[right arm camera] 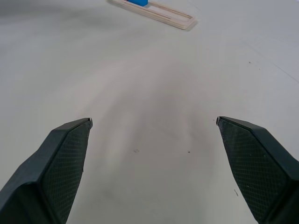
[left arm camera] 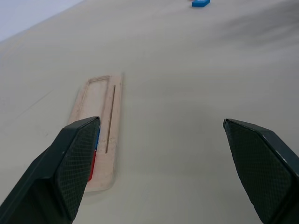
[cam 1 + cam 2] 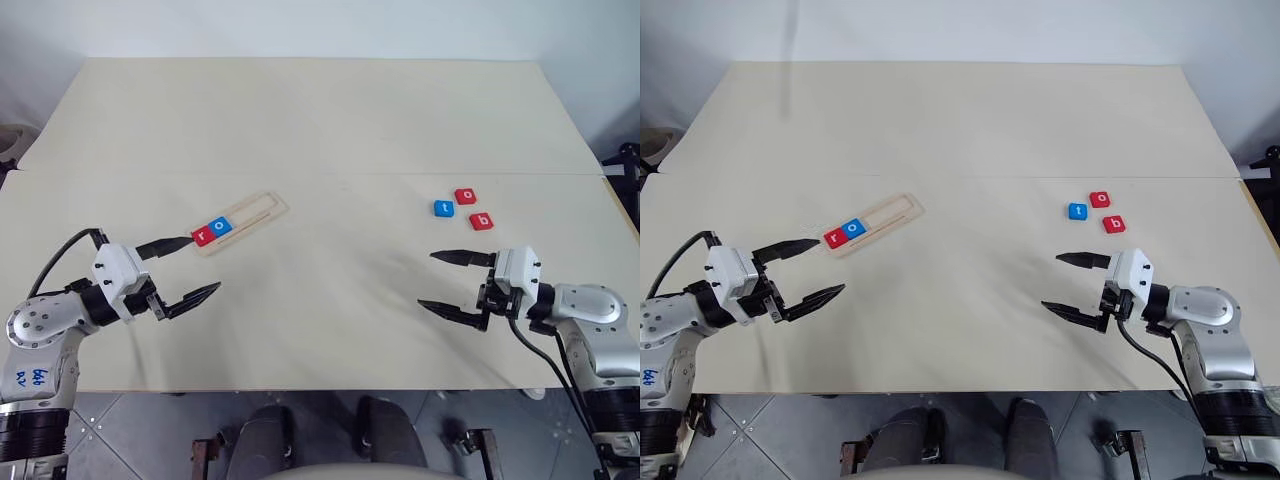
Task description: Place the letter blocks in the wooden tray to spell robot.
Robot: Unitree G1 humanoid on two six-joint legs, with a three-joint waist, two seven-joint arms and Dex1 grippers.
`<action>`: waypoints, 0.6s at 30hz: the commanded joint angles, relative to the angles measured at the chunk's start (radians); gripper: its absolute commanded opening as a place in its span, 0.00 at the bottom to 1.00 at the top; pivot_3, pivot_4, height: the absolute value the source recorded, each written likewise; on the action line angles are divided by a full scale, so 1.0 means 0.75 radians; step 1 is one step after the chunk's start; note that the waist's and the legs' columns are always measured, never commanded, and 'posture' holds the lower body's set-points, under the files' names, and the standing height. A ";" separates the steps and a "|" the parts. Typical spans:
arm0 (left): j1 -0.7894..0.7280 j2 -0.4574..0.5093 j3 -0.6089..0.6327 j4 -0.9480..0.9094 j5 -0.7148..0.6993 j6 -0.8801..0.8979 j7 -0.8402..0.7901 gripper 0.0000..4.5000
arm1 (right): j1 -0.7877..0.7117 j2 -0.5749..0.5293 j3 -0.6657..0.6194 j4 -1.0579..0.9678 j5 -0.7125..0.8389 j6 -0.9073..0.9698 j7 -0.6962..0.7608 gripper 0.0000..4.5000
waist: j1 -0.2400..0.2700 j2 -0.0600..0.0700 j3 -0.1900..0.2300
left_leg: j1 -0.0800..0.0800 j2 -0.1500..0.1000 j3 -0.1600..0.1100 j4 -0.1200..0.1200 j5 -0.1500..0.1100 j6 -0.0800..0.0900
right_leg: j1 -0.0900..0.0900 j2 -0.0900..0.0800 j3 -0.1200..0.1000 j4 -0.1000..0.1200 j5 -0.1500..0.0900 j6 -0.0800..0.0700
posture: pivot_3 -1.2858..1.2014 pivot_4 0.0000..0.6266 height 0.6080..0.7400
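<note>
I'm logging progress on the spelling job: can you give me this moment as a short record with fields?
tray: long pale wooden tray lying at a slant on the table's left half
placed: red "r" block and blue "o" block side by side at its near end
loose: blue "t" block, red "o" block, red "b" block clustered at right
left gripper: open, empty
right gripper: open, empty

We are seeing even, bright, diffuse light spreading over the pale table (image 3: 330,120), with no glare and only faint, soft shadows lying under each end effector in the head views. In the left wrist view, the near fingers (image 2: 70,168) are looking sharp while the far table is going slightly soft, with a dim grey smudge darkening one far corner.
</note>
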 commanded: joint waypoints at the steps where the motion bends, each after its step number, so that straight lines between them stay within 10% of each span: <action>1: 0.027 -0.005 0.016 -0.049 -0.001 0.024 0.026 1.00 | -0.024 -0.002 -0.042 0.015 0.014 -0.034 0.010 0.99 | -0.001 0.000 0.000 | 0.000 0.000 0.000 0.000 0.000 0.000 | 0.000 0.000 0.000 0.000 0.000 0.000 | 0.52 0.24 1.00; 18: 0.206 -0.163 0.326 0.080 -0.089 0.078 0.261 1.00 | -0.268 0.314 0.168 -0.232 0.047 0.148 -0.133 0.99 | 0.039 0.000 0.000 | 0.000 0.002 -0.007 0.007 -0.004 0.001 | 0.000 -0.001 -0.001 0.003 0.000 0.000 | 0.52 0.24 1.00</action>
